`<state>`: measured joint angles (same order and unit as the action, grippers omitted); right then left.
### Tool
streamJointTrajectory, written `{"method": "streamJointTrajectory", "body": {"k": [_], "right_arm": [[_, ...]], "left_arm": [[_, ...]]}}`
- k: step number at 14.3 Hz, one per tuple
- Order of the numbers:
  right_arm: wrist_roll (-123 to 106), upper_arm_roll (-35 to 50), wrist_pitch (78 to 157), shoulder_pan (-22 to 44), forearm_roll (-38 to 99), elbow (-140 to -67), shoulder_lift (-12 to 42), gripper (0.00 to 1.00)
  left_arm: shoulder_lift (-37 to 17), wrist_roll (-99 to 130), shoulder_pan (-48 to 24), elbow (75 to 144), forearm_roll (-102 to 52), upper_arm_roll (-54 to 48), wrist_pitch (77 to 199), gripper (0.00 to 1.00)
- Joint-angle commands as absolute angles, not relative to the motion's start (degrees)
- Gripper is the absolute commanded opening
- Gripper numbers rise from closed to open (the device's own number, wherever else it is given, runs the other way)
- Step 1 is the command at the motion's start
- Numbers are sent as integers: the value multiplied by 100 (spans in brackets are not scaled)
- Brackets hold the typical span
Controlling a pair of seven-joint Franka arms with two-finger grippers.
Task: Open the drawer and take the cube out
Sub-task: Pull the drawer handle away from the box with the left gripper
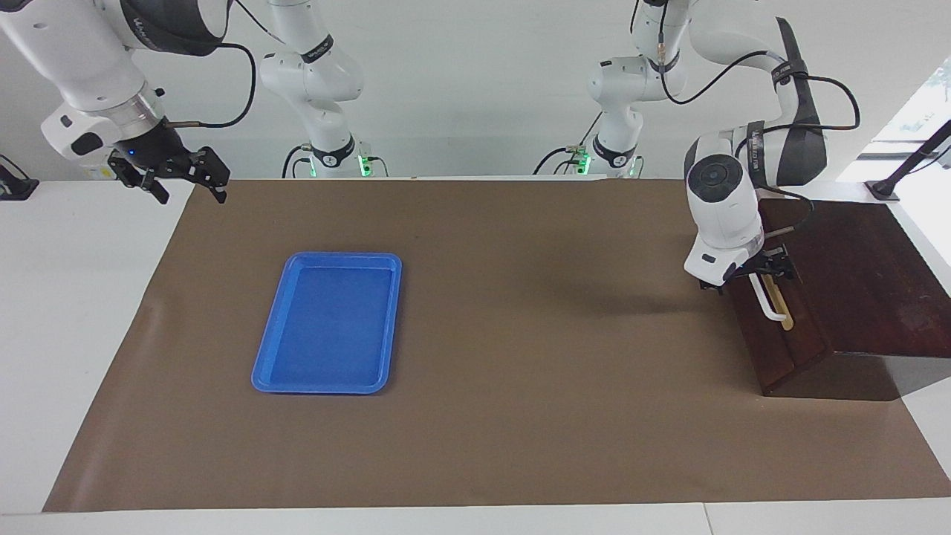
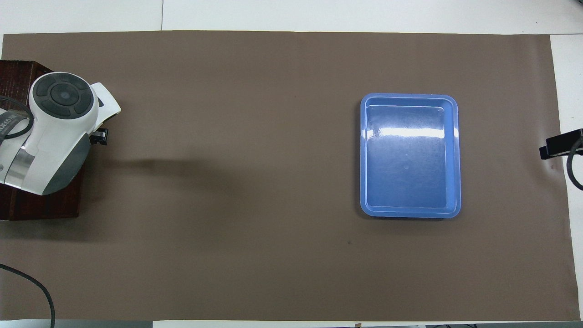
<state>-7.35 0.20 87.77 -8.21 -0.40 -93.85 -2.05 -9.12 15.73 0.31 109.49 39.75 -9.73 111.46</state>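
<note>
The dark wood box [image 1: 854, 275] stands at the left arm's end of the table. Its drawer [image 1: 784, 338] is closed, with the white bar handle [image 1: 770, 303] on a tan strip. My left gripper [image 1: 765, 269] is at the end of the handle that is nearer to the robots, close against the drawer front. In the overhead view the left wrist covers the box [image 2: 41, 207] and only a black tip of the left gripper [image 2: 100, 136] shows. My right gripper [image 1: 189, 192] is open and empty, waiting over the mat's edge at the right arm's end. The yellow cube is hidden.
A flat blue tray [image 1: 328, 324] lies empty on the brown mat toward the right arm's end; it also shows in the overhead view [image 2: 410, 155]. The brown mat [image 1: 520, 371] covers most of the white table.
</note>
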Motion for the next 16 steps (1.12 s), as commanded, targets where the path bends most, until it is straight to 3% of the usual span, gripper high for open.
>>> {"method": "streamJointTrajectory", "body": {"k": [1,16], "right_arm": [[-747,70,8807,-905,-35,-9439,-237,100],[-747,70,8798,-914,-35,-9439,-237,100]], "left_arm": [[-948,1819,114,11171,4228,-993,11416,100],[-1142,2144,316,11461,4236,-1002,12041,100]]}}
